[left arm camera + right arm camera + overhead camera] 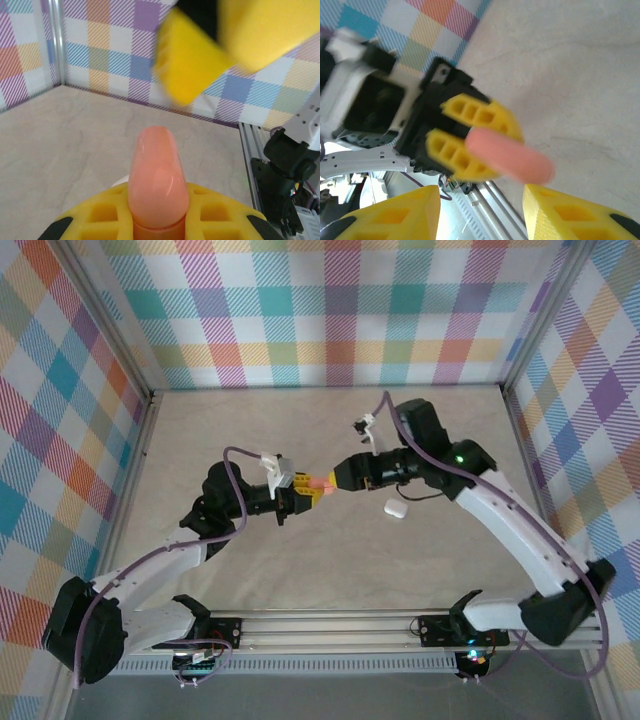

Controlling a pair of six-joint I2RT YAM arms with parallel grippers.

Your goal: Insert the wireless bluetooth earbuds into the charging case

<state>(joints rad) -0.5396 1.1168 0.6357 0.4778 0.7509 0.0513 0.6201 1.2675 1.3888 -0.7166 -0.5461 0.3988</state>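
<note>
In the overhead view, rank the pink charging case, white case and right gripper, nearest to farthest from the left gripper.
1. pink charging case, clamped in the left gripper.
2. right gripper, just beyond the case's tip.
3. white case, farther right on the table.

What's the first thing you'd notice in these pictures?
A pink case is pinched in the left gripper, held up in the middle above the table. The right gripper faces it, yellow jaws open. A small white case lies on the table beside the right arm.
</note>
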